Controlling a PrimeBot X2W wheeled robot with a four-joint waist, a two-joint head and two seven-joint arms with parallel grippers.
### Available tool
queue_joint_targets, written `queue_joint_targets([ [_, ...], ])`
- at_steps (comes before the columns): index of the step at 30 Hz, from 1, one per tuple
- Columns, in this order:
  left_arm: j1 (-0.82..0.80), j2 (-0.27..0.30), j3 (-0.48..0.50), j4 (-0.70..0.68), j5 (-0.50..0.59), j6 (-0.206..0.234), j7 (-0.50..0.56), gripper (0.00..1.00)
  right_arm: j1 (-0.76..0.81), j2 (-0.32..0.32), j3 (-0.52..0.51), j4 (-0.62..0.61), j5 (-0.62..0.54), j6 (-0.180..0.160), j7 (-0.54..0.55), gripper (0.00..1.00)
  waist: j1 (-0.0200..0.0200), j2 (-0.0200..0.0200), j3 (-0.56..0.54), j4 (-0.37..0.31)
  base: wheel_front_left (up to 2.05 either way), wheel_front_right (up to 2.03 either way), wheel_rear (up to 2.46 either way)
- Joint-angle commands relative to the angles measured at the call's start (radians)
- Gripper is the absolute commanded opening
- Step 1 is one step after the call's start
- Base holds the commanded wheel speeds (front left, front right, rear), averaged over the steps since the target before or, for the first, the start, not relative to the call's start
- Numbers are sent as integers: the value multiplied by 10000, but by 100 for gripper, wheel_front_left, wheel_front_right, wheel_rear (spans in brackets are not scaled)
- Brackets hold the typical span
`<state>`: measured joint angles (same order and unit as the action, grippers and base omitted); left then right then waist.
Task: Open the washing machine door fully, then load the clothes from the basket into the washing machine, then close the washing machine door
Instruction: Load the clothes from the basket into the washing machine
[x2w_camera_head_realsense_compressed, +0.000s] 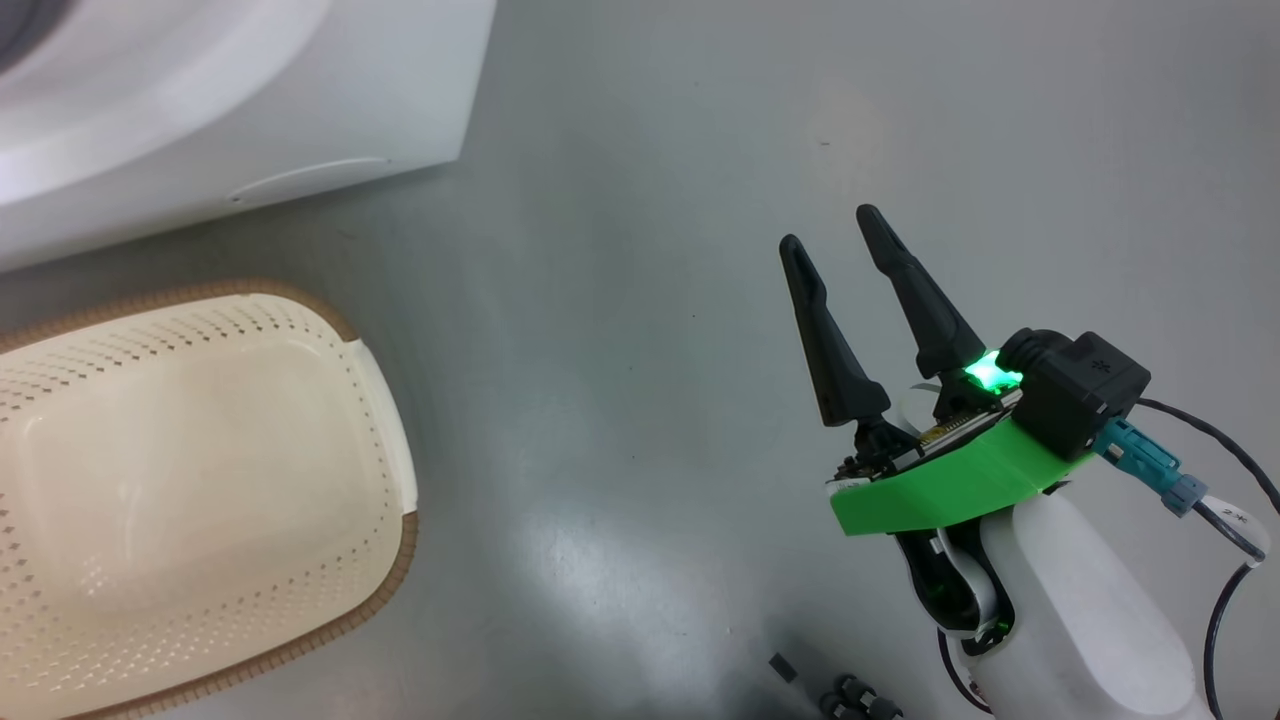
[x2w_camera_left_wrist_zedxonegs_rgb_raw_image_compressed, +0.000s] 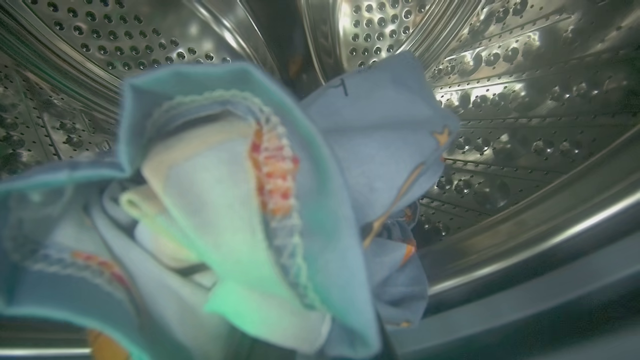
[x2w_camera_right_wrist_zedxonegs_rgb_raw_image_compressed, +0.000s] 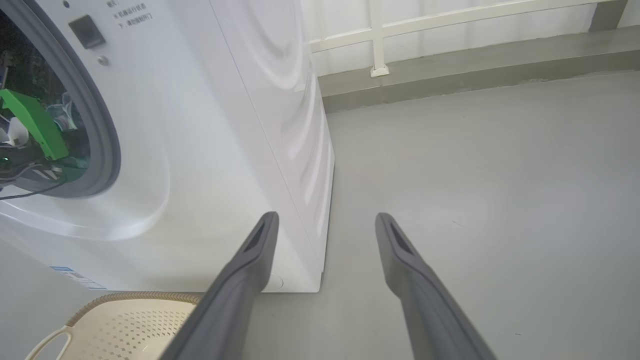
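Observation:
My left gripper is deep inside the washing machine (x2w_camera_right_wrist_zedxonegs_rgb_raw_image_compressed: 225, 125), shut on the clothes (x2w_camera_left_wrist_zedxonegs_rgb_raw_image_compressed: 310, 200). The light blue fabric with orange print hangs bunched close before the wrist camera and hides the fingers. The steel drum (x2w_camera_left_wrist_zedxonegs_rgb_raw_image_compressed: 500, 100) surrounds it. In the right wrist view the left arm's green mount (x2w_camera_right_wrist_zedxonegs_rgb_raw_image_compressed: 35, 125) shows through the grey gasket (x2w_camera_right_wrist_zedxonegs_rgb_raw_image_compressed: 107, 125). My right gripper (x2w_camera_head_realsense_compressed: 829, 229) (x2w_camera_right_wrist_zedxonegs_rgb_raw_image_compressed: 326, 216) stands open over the bare floor, right of the machine's front corner, with nothing between its fingers. The basket (x2w_camera_head_realsense_compressed: 380, 400) (x2w_camera_right_wrist_zedxonegs_rgb_raw_image_compressed: 130, 320) sits on the floor before the washing machine (x2w_camera_head_realsense_compressed: 250, 100), with no clothes in it. The washing machine door is out of view.
Grey floor (x2w_camera_head_realsense_compressed: 640, 300) stretches between the basket and my right arm and on to the right of the machine. A raised kerb and a white railing (x2w_camera_right_wrist_zedxonegs_rgb_raw_image_compressed: 380, 40) run along the back wall. Small dark parts (x2w_camera_head_realsense_compressed: 850, 695) lie at the head view's bottom edge.

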<state>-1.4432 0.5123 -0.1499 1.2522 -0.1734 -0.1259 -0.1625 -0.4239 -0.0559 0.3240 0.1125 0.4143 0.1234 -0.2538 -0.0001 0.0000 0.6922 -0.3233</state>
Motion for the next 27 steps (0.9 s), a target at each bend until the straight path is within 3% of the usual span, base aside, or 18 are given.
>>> queue_joint_targets([
  [1, -181, 395, -63, -93, -58, -43, 44, 65, 134, 55, 205, -170, 55, 73, -80, 100, 1, 0, 0, 18, 0, 0, 0],
  [4, -211, 341, -283, -7, -259, -45, 118, 99, 136, 55, 188, -167, 69, 73, -80, 100, 1, 0, -30, 47, 0, 0, 0],
  [27, 545, 6, -1408, -274, -2486, -47, -679, 100, 104, -58, -7, -106, -19, 73, -80, 100, 1, 0, -573, 580, 0, 0, 0],
])
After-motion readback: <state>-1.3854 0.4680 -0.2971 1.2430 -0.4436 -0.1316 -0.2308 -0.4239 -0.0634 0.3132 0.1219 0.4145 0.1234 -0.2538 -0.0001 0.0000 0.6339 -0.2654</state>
